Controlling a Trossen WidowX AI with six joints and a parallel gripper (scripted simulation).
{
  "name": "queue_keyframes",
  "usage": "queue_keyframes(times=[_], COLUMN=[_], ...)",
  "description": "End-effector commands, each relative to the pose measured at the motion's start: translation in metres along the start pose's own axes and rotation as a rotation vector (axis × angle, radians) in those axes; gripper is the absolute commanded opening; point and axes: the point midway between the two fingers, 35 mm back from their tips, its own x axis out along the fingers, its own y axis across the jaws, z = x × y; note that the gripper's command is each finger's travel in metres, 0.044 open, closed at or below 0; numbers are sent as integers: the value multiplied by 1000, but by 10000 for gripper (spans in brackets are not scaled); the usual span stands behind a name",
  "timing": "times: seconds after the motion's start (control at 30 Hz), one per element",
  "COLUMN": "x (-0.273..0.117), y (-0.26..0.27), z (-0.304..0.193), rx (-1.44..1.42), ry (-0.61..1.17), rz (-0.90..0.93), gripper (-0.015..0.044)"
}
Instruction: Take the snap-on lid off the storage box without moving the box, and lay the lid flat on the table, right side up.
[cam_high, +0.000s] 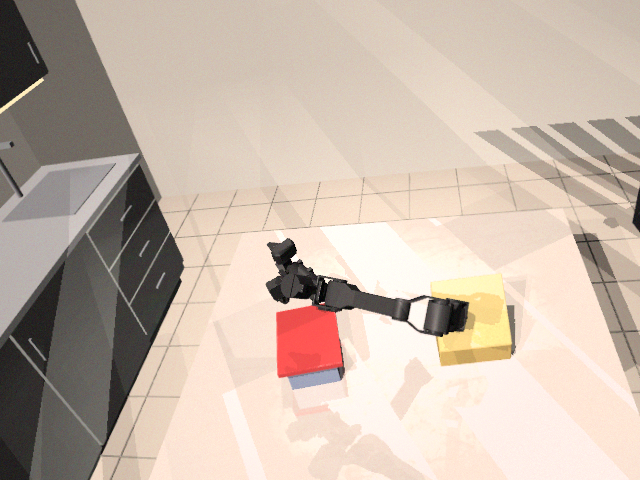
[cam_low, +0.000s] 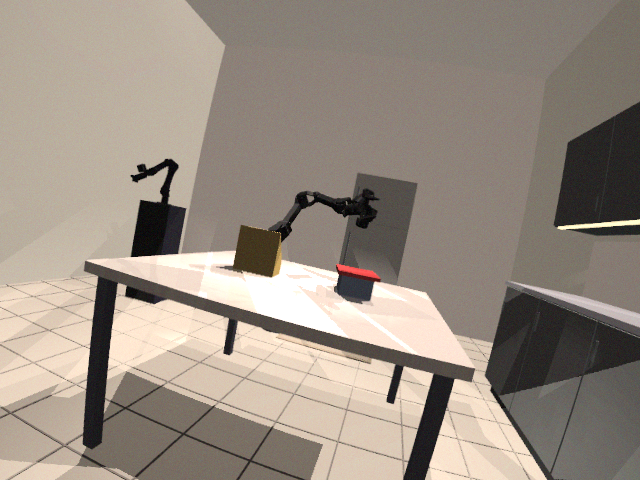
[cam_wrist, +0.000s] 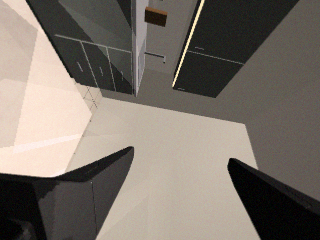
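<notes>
The storage box is blue-grey and stands upright on the table. Its red lid sits on top of it, right side up, with its rim overhanging the walls. My gripper is open and empty, with its fingers wide apart. It hangs high above the table, clear of the lid. In the wrist view the fingers show against the pale wall; neither the box nor the lid shows there.
A large yellow block stands on the table near my arm's base and partly hides it in the exterior view. A second arm stands on a dark pedestal beyond the table. Dark kitchen cabinets stand beyond one table side.
</notes>
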Motion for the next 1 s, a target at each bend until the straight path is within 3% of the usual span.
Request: queue_keyframes(times=[0.0, 0.17, 0.43, 0.63, 0.73, 0.97], x=[1, 6, -12, -52, -64, -120], y=[2, 49, 116, 165, 173, 199], z=[-1, -28, -64, -89, -94, -109], rx=[17, 462, 1153, 1782, 1917, 2447], ry=[-4, -54, 46, 336, 426, 973], rz=[8, 234, 609, 959, 1034, 1355], gripper=[374, 243, 235, 235, 235, 235])
